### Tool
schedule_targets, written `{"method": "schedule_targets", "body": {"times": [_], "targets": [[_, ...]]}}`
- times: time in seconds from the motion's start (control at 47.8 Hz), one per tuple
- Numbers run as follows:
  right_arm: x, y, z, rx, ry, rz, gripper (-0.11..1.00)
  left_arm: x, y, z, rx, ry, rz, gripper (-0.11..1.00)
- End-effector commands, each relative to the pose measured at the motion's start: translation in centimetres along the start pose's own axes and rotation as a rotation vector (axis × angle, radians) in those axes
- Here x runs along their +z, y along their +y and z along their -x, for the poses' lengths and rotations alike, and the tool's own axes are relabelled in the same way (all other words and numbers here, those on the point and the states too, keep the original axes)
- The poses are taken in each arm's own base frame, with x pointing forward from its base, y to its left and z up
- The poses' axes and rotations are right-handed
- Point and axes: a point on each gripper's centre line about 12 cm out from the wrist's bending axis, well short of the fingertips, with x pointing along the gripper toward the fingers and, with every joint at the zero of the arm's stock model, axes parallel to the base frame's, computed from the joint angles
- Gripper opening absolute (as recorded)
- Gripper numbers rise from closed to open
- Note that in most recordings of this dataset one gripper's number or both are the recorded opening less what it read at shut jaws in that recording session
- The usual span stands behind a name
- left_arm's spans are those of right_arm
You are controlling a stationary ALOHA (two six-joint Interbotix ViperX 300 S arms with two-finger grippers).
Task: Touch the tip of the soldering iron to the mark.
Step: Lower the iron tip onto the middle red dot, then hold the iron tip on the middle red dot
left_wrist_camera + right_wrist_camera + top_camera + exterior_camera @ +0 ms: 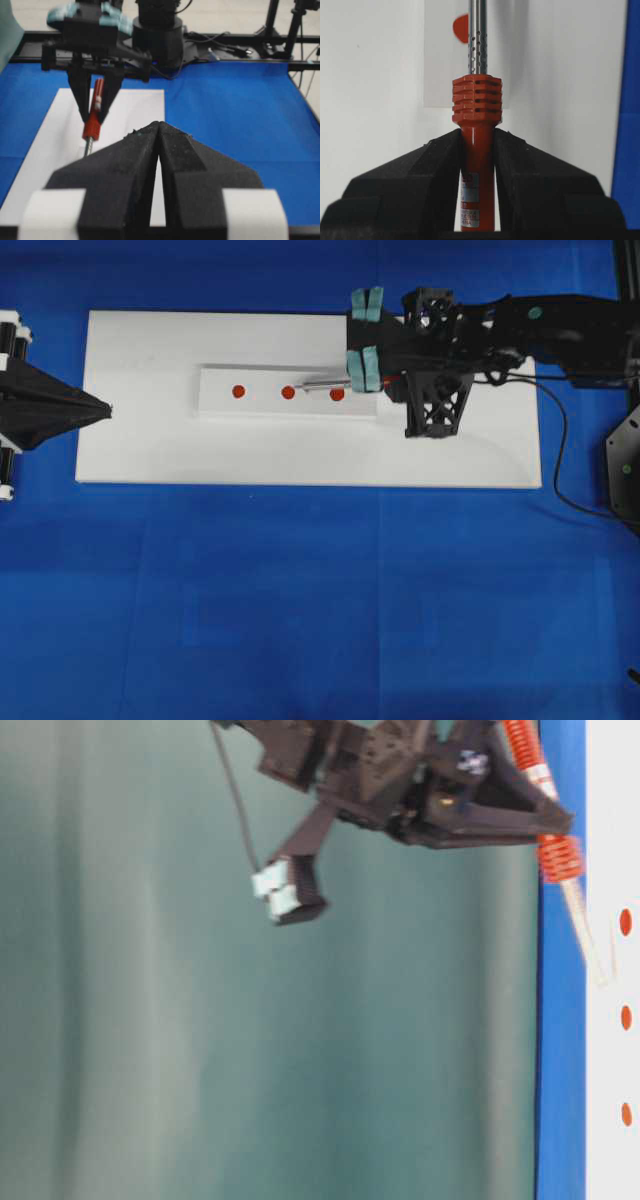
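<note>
White strip (445,60), red dot (461,27) half hidden behind soldering iron (477,125).

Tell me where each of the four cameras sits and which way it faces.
Overhead: looks straight down on the white board; right gripper reaches in, left gripper at the left edge.
Table-level: low and rolled sideways, the right arm above the board's edge.
Left wrist: looks over its own shut jaws toward the right arm.
Right wrist: looks along the soldering iron clamped in its jaws, toward a red dot.
All four show the iron.
</note>
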Motion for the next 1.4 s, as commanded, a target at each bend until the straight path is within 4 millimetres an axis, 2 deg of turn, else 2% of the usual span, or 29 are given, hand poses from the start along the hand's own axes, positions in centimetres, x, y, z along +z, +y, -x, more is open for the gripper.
{"method": "schedule_targets", "body": {"times": [0.0, 0.167, 1.38], "targets": [[0.45, 0.03, 0.10, 0.000, -0.025, -0.003, 0.06, 0.36, -0.01, -0.19, -0.001, -0.009, -0.003, 0.00], [0.33, 0.05, -0.52, 0.000, -0.029, -0.004, 0.06, 0.39, -0.04, -0.16, -0.002, -0.011, -0.006, 0.00], [0.46, 0.33, -0.69, 0.004, -0.027, 0.003, 0.06, 0.47, -0.04, -0.18, -0.002, -0.014, -0.003, 0.00]]}}
